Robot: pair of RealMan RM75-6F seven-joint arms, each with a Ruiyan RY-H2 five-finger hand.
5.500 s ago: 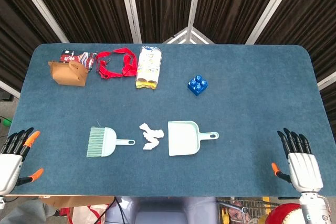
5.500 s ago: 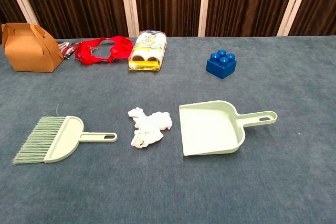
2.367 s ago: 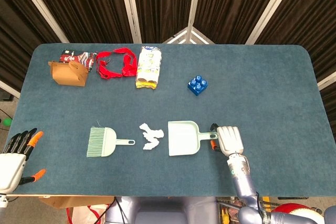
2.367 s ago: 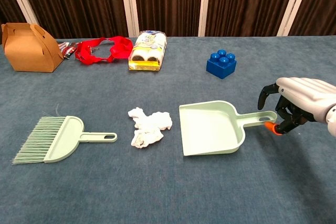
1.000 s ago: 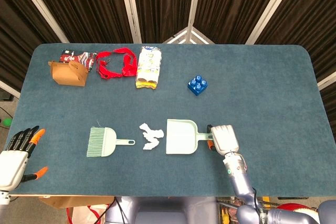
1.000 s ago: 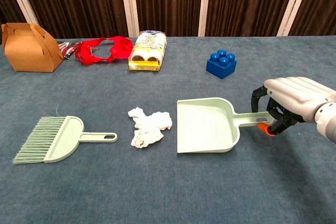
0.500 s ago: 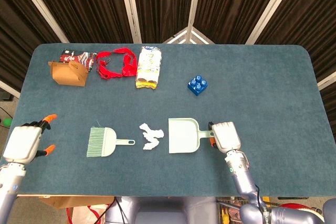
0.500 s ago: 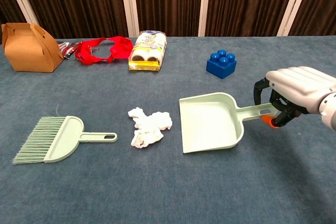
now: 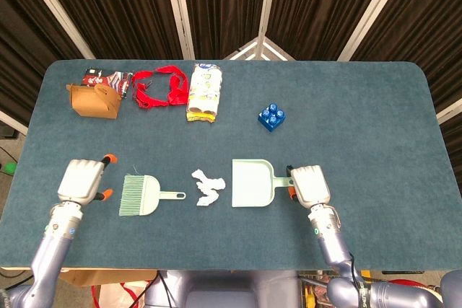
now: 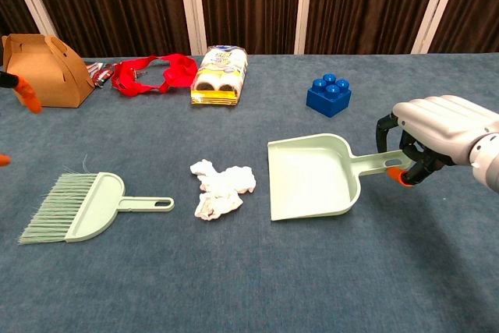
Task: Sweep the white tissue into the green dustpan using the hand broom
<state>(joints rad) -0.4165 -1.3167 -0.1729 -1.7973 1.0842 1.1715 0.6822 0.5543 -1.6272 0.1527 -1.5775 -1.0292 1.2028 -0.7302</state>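
Tissue (image 9: 208, 188) lies crumpled on the worktop (image 9: 361, 120) between hand broom (image 9: 143, 195) and green dustpan (image 9: 252, 184), whose handle the right hand (image 9: 309, 185) grips; left hand (image 9: 81, 180), seemingly empty, hovers beside the bristles.

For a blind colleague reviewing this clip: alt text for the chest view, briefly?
The robot's right hand grips the green dustpan by its handle, tilting it toward a crumpled white tissue. The hand broom lies untouched further left on the blue table.
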